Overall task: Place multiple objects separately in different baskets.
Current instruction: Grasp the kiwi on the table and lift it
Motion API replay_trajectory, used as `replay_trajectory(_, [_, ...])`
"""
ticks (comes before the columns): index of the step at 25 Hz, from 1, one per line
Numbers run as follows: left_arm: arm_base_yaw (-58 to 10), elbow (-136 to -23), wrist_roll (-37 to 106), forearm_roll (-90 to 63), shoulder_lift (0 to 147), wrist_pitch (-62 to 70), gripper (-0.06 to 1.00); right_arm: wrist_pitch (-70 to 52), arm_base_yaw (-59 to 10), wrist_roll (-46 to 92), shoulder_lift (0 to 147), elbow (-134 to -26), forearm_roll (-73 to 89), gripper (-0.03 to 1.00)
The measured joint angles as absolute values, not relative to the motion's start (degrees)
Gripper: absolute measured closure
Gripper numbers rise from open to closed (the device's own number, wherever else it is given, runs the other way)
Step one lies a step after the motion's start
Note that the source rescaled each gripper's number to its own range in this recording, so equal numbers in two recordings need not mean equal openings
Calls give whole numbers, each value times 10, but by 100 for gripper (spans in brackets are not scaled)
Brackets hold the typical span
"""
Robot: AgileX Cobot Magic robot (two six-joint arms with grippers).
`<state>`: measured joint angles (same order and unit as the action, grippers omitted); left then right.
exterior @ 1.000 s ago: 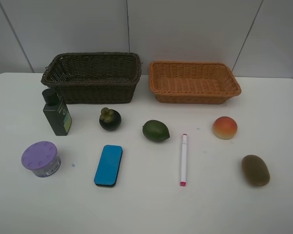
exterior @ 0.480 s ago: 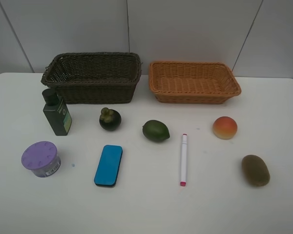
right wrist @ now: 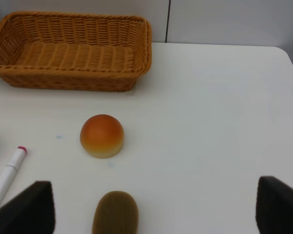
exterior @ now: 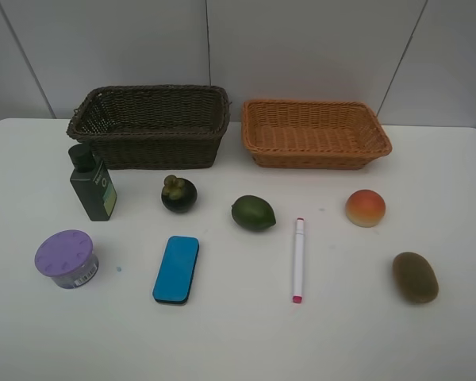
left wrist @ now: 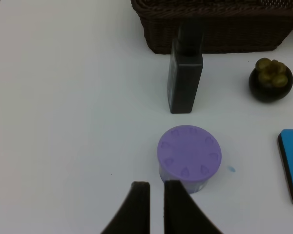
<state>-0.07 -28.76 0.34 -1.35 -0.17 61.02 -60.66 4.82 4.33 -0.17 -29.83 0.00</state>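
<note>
Neither arm shows in the exterior high view. There the dark brown basket point(exterior: 155, 151) and the orange-tan basket point(exterior: 317, 162) stand empty at the back. In front lie the bottle point(exterior: 92, 184), mangosteen point(exterior: 178, 194), green fruit point(exterior: 253, 213), peach point(exterior: 366, 208), kiwi point(exterior: 415, 277), marker point(exterior: 298, 259), eraser point(exterior: 176, 269) and purple-lidded tub point(exterior: 67, 258). My left gripper point(left wrist: 156, 187) is shut and empty, hovering just short of the tub point(left wrist: 189, 155). My right gripper point(right wrist: 154, 190) stands wide open above the kiwi point(right wrist: 115, 213), with the peach point(right wrist: 102, 135) beyond it.
The white table point(exterior: 238, 341) ends at a grey panelled wall behind the baskets. In the left wrist view the bottle point(left wrist: 185, 80) stands upright between the tub and the dark basket point(left wrist: 219, 34). The marker point(right wrist: 7, 178) lies beside the right gripper's finger.
</note>
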Motion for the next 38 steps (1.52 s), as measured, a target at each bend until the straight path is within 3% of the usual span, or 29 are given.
replay_trajectory(38, [-1,-288,0,-13,-2,610,94,-607,48,43,-2,-298,0,-3])
